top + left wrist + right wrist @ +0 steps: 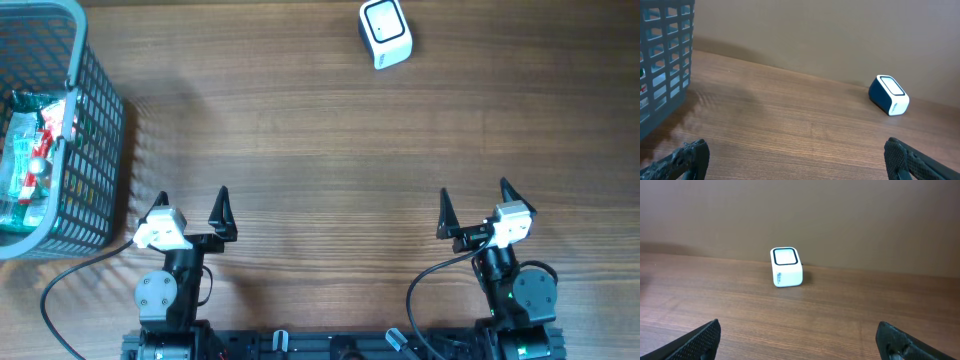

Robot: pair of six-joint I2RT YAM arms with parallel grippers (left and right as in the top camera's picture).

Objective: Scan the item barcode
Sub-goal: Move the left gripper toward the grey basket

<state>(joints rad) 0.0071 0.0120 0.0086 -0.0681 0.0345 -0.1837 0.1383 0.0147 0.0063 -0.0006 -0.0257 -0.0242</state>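
nearest the robot, at the 6 o'clock edge of the brown wood-grain counter (320, 150), both arms sit low and side by side. the left end effector (192, 200) has its black fingers spread wide with nothing between them, and the right end effector (475, 193) is spread just as wide and equally empty.

further out, toward 9 o'clock from the left arm, stands the grey plastic mesh basket (100, 130), its corner close to the left arm's wrist. inside lie the green and red glossy packets (30, 150), the goods to be scanned, resting toward the basket's near end. they look like thin film pouches: light, soft, likely crinkly and a bit slippery, so they would give rather than resist. i would pinch one by a flat sealed edge or across its narrow width, gently enough not to crush the contents. where the barcode sits i cannot tell.

the basket's tall walls and raised handle mean coming straight down and lifting clear before swinging sideways.

farthest away, near 12 o'clock and well apart from everything, sits the white box-shaped barcode scanner with a dark-framed window (385, 33). the wide middle of the counter between basket and scanner is bare, leaving generous room to carry a packet across.
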